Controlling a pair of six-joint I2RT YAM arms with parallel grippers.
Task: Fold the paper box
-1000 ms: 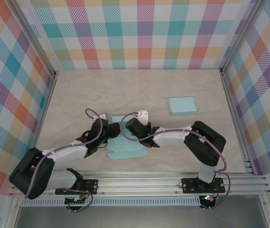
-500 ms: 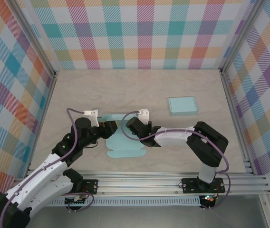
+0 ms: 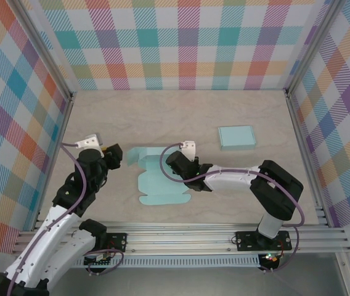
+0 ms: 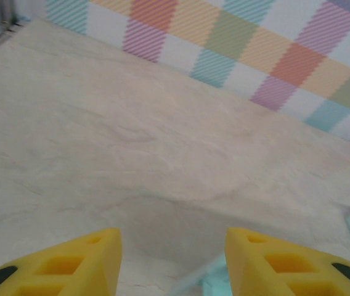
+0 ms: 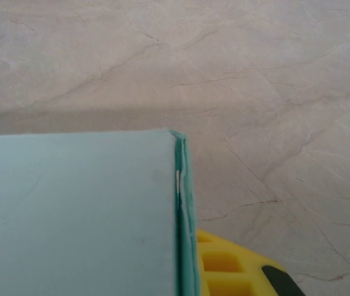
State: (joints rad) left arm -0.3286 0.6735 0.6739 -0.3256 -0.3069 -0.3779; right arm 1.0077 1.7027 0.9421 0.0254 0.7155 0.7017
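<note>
Arms have split up since a second ago. My left gripper [image 3: 113, 154] was down on the paper box [image 3: 153, 185] next to the right one, and now it's swung off toward the left edge of the worktop [image 3: 162, 117], clear of the sheet. In its wrist view the jaws stand apart with nothing between them, mostly bare surface and a teal flap edge low by the right finger.

The right gripper [image 3: 164, 163] hasn't budged. It's pinched shut on the sheet's right side, and its wrist view shows a doubled-over teal edge sitting right above one yellow finger [image 5: 230, 268], so I read that as a flap being held down on its crease.

The box itself lies mostly flat, close to the near edge and a bit left of the middle. A finished-looking teal box [image 3: 235, 137] sits well apart, out toward the far right.

My take: one crease is set and the left arm is resetting for the next flap — plenty of folding left. If the right grip slips, that crease probably springs open.
</note>
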